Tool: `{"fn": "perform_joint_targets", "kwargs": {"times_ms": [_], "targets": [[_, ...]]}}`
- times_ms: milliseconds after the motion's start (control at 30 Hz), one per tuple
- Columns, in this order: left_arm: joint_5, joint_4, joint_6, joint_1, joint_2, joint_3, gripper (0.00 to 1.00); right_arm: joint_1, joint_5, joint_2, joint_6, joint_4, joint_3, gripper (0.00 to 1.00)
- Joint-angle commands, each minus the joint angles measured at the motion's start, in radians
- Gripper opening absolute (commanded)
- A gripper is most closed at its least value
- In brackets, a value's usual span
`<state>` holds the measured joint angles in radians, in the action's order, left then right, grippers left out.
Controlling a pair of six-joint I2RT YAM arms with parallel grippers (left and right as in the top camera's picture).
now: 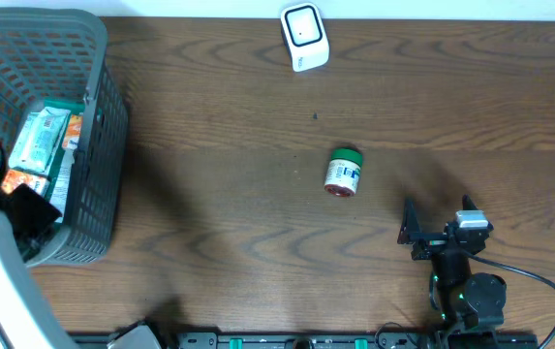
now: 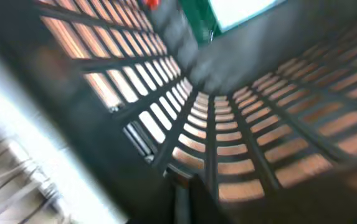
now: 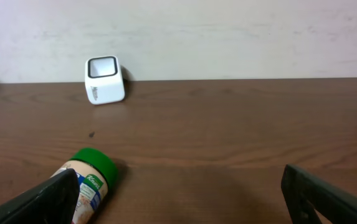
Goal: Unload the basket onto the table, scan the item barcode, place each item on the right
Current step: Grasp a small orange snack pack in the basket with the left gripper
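At the far left stands a grey plastic lattice basket (image 1: 98, 58), and my left gripper (image 1: 27, 211) is above it, over the near wall. The jaws are pressed together; I cannot tell whether anything is caught between them. My left wrist camera gives only a blurred view of the basket's grid floor and walls, with a bit of green and white at the top. Below my gripper, in the basket, lie a green-and-white packet (image 1: 43, 145) and an orange-edged one tucked next to it.

Moving right across the brown wood-grain table (image 1: 209, 116), the small jar with the green lid and blue-and-white label (image 1: 343, 172) lies on its side near the middle, lid pointing to the far edge. It touches nothing but the table.

Further back, near the far edge and a little left of the jar, the white cube-shaped barcode scanner with a dark-framed window (image 1: 304, 37) sits well apart from it.

At the right, near the front edge, my right gripper (image 1: 439, 221) has its jaws spread wide and holds nothing. From its wrist camera, the jar lies just past my left finger (image 3: 41, 202), and the scanner stands by the wall beyond.
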<state>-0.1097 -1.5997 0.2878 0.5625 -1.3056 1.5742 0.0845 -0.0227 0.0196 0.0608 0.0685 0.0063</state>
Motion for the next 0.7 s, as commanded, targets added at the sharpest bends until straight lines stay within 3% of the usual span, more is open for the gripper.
{"fn": "perform_joint_targets", "kwargs": {"times_ms": [0,100,133,233,333,400,533,667], "targets": [[-0.004,0.078,-0.006,0.008,0.102,0.074,0.33,0.009,-0.006,-0.001,0.013,0.003,-0.001,0.99],[0.076,0.275,-0.053,0.008,0.135,0.076,0.35,0.009,-0.006,-0.001,0.013,0.003,-0.001,0.99],[0.132,0.349,-0.070,0.008,0.129,0.077,0.40,0.009,-0.006,-0.001,0.013,0.003,-0.001,0.99],[0.228,0.438,-0.078,0.008,0.050,0.129,0.45,0.009,-0.006,-0.001,0.013,0.003,-0.001,0.99],[0.266,0.403,-0.104,0.008,-0.126,0.278,0.47,0.009,-0.006,-0.001,0.013,0.003,-0.001,0.99],[0.278,0.336,-0.132,0.008,-0.284,0.435,0.58,0.009,-0.006,-0.001,0.013,0.003,-0.001,0.99],[0.343,0.220,-0.182,0.008,-0.567,0.738,0.61,0.009,-0.006,-0.001,0.013,0.003,-0.001,0.99],[0.422,0.235,-0.210,0.009,-0.726,0.836,0.63,0.009,-0.006,-0.001,0.013,0.003,-0.001,0.99]]}}
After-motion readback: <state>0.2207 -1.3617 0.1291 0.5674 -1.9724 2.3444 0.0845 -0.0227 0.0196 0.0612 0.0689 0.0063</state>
